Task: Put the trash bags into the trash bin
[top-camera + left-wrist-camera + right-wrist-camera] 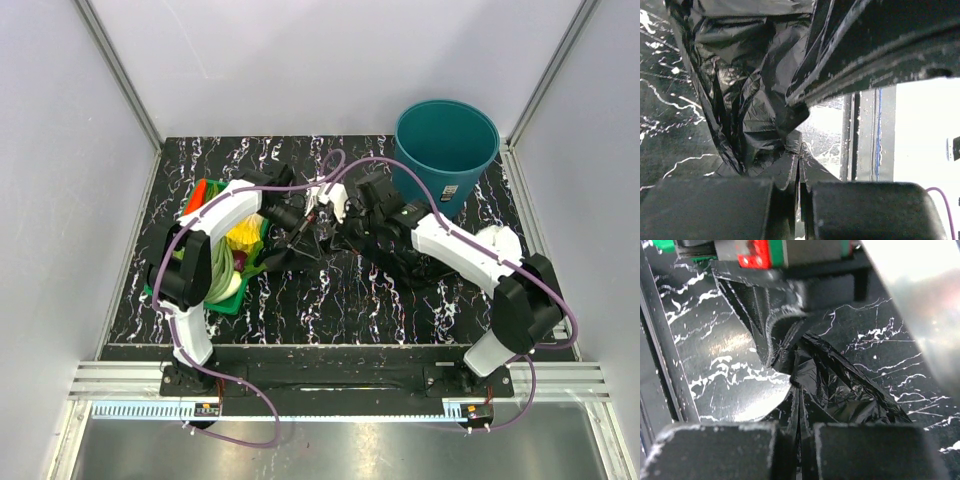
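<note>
Teal plastic, the trash bin (480, 165) stood empty at the table's (330, 295) back right in the top view, while the left gripper (303, 222) and right gripper (345, 215) met mid-table, well apart from it. The left wrist showed its jaws pinched shut on a trash bag (750, 100) (crinkled black film). The right wrist showed jaws likewise clamped on film (840, 390); 0 bags binned.

Black white-veined table (330, 300); teal trash bin (420, 170) at 1 o'clock, green tray (230, 303) at 9, crumpled black trash bag (840, 390) near centre.
</note>
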### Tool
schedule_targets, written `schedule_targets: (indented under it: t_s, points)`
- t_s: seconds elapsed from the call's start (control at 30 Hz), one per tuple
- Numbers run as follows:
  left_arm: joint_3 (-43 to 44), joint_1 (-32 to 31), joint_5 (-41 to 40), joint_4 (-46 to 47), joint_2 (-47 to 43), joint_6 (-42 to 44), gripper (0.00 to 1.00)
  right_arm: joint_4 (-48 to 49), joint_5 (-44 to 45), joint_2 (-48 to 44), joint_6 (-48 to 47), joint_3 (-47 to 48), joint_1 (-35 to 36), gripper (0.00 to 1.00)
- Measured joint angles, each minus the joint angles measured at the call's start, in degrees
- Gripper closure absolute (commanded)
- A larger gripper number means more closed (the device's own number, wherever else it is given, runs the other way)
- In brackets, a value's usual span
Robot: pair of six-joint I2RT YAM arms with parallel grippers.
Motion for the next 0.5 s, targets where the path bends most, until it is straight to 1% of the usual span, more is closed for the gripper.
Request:
schedule_targets:
  t_s: [0.1, 0.2, 0.3, 0.5]
  points:
    - [-1.18, 1.44, 0.59, 2.32, -0.24, -1.9, 1.0, 2.69, 0.48, 0.02, 4.63, -1.6, -1.31, 1.0]
    - [-2.32, 2.29, 1.99, 4.61, -0.66, -3.15, 1.0, 4.44, -0.33, 1.03, 9.25, -3.1, -4.5, 1.0]
    - [-2.97, 2.19, 3.13, 9.27, -1.75, -3.93, 1.0, 5.92, -1.18, 3.48, 12.94, -3.96, -6.93, 1.0]
    - [-5.46, 2.86, 3.8, 10.32, -7.43, -5.29, 1.0, 5.11, 1.57, 7.74, 17.31, -4.57, -10.91, 1.0]
